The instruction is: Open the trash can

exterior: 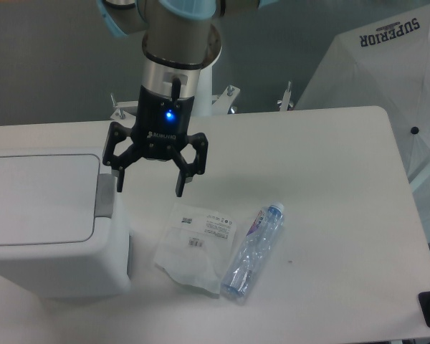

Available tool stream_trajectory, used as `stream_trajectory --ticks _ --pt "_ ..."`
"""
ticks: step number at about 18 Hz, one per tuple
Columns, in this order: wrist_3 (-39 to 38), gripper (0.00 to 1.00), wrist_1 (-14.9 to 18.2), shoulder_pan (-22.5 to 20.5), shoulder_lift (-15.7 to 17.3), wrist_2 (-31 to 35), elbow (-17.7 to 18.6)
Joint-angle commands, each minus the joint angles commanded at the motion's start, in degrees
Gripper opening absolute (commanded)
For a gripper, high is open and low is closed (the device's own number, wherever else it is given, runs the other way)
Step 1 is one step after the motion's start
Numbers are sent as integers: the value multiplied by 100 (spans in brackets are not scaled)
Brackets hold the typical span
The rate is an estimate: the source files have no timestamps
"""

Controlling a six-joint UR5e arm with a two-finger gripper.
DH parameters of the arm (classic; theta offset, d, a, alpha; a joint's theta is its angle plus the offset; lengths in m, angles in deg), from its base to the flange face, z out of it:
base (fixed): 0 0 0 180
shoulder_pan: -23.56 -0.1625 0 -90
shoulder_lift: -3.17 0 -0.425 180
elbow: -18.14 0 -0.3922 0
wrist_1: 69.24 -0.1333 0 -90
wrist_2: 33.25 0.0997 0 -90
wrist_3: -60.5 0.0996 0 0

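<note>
1. Spread wide and holding nothing, the tool [150,183] hangs just beside the grey push-tab [104,195] of the trash can [46,222].
2. Lid looks shut at the tabletop's [330,186] left; this reads as the approach.
3. Next: shift left and press the tab down.

Trash can [46,222] filling the frame's lower left, gripper [149,186] spread just beside its grey tab [104,195], plastic packet [195,245] and bottle [254,249] cluttering lower centre, bare tabletop [330,186] at right.
</note>
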Motion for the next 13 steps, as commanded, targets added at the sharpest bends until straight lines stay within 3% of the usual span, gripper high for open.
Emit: stream_trajectory --ticks 13 --pt "9 100 -17 0 -71 9 44"
